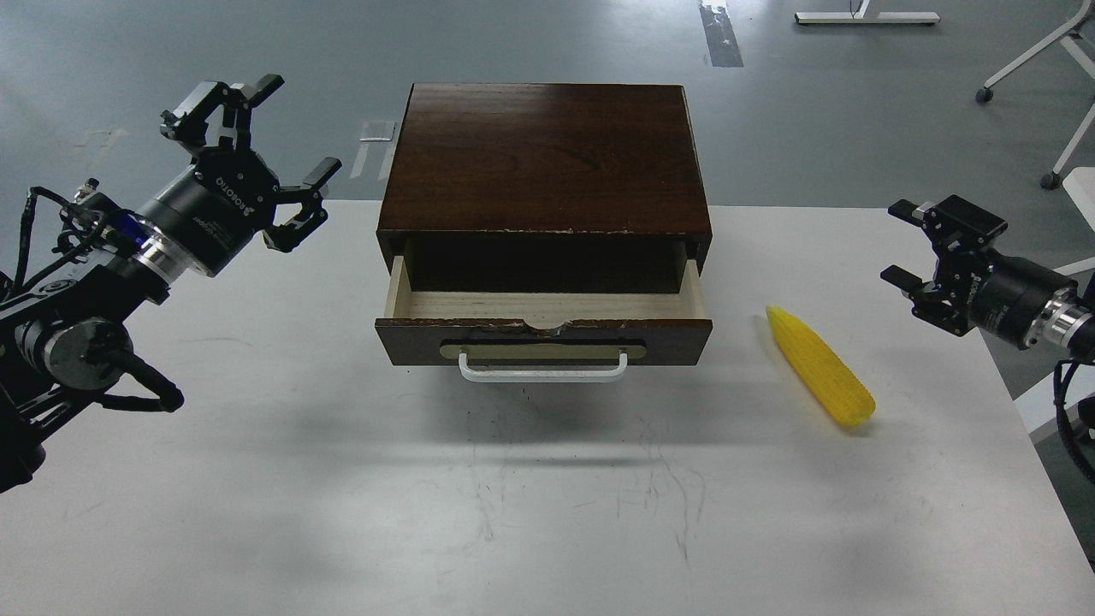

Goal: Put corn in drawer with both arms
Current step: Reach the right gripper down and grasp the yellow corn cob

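Your desk [257, 479] carries the box with its drawer [544, 310] pulled open. The corn [819, 367] lies right of it, tip pointing up-left, nearest your right gripper [908, 248]; it and the left gripper [275, 141] both spread wide, empty.

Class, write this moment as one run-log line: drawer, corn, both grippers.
drawer: partly open, empty | corn: on table, right of drawer | left gripper: open, raised, holds nothing | right gripper: open, near corn, holds nothing

Floor [530, 38]: grey, smooth, marked with tape patches.
Table [513, 513]: white, scuffed.
Furniture: white wheeled legs [1026, 64] seen at far right.
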You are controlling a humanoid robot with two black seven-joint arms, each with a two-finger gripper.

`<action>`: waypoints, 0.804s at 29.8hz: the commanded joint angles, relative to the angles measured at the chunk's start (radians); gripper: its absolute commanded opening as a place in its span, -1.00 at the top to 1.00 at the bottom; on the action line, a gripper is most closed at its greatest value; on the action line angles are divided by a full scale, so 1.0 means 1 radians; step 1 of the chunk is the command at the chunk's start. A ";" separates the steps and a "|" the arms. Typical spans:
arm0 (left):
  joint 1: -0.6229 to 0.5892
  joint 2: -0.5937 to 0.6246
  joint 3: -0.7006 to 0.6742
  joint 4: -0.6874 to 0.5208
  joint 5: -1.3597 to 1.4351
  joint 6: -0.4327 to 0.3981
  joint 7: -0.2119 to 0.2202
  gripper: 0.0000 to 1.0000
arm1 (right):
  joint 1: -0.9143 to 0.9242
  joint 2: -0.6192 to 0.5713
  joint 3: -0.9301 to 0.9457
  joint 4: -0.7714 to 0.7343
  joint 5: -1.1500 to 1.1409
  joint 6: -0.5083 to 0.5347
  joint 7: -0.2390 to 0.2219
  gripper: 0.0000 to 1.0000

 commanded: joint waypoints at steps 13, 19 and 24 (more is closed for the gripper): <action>0.061 -0.022 -0.072 0.032 0.005 -0.042 0.000 -0.96 | 0.149 -0.013 -0.120 0.081 -0.762 0.000 0.000 -1.00; 0.061 -0.023 -0.072 0.030 0.012 -0.046 0.000 -0.96 | 0.228 0.027 -0.316 0.073 -0.806 -0.062 0.000 -1.00; 0.061 -0.022 -0.073 0.027 0.013 -0.060 0.000 -0.96 | 0.248 0.056 -0.368 0.041 -0.831 -0.093 0.000 -1.00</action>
